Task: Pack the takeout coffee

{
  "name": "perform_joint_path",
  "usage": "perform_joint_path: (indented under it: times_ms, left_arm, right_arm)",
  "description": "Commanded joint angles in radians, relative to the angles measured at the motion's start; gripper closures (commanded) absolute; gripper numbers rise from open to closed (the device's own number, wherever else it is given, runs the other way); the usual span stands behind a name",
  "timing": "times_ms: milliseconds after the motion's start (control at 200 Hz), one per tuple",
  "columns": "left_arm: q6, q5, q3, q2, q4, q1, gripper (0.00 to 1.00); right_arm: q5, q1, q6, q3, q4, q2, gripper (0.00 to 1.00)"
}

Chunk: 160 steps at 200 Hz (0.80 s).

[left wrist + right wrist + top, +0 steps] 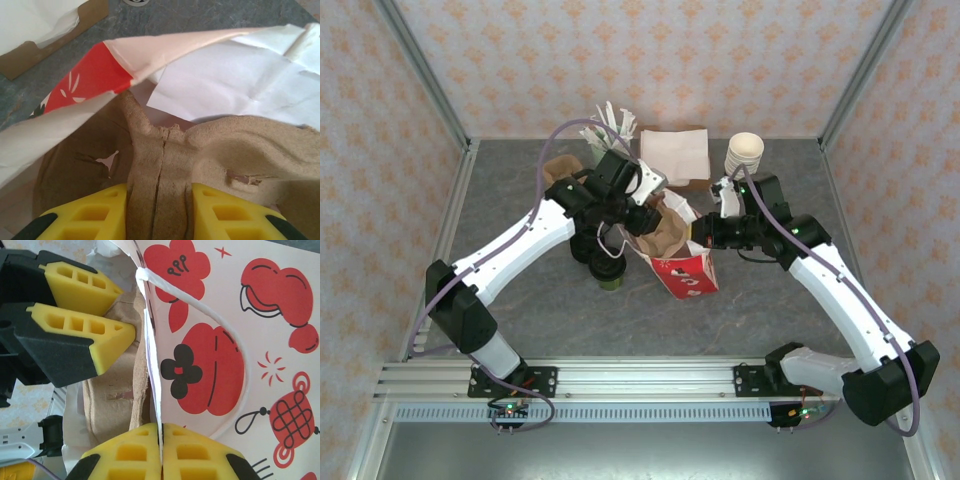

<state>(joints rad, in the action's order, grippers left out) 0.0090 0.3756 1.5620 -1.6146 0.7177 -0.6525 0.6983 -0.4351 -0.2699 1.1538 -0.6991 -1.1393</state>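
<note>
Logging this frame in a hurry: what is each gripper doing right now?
Left gripper: shut on the carrier.
Right gripper: shut on the bag edge.

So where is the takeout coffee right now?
In the top view, the takeout coffee stands on the table just left of the red-and-white paper bag, partly hidden under the left arm.
</note>
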Motion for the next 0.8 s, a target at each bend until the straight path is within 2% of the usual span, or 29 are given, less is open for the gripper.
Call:
perform_joint_path:
  times_ms: [0,290,500,646,796]
  left_arm:
    - [0.044,0.017,-0.03,0.048,-0.061,-0.044,0.68]
    - [0.114,0.032,-0.065,0.06,-0.05,-0.052,0.68]
    - [0.171,0.082,-0.071,0.059,-0.055,-0.063,0.68]
    - [0.188,0.094,-0.063,0.043,-0.072,-0.086,0.68]
    - [0.212,0.049,-0.02,-0.007,-0.037,-0.113,0.68]
  right_arm:
    - [-0.069,-0.001,-0.04,0.019,0.017,-0.001,1.0]
    - [-0.196,-0.001,-0.012,0.05,-0.051,0.002,1.0]
    - [-0.325,-0.002,0.02,0.094,-0.127,0.006,1.0]
    - [-0.331,-0.003,0.034,0.103,-0.137,-0.003,1.0]
    - [-0.359,-0.031,0.05,0.105,-0.14,-0.009,1.0]
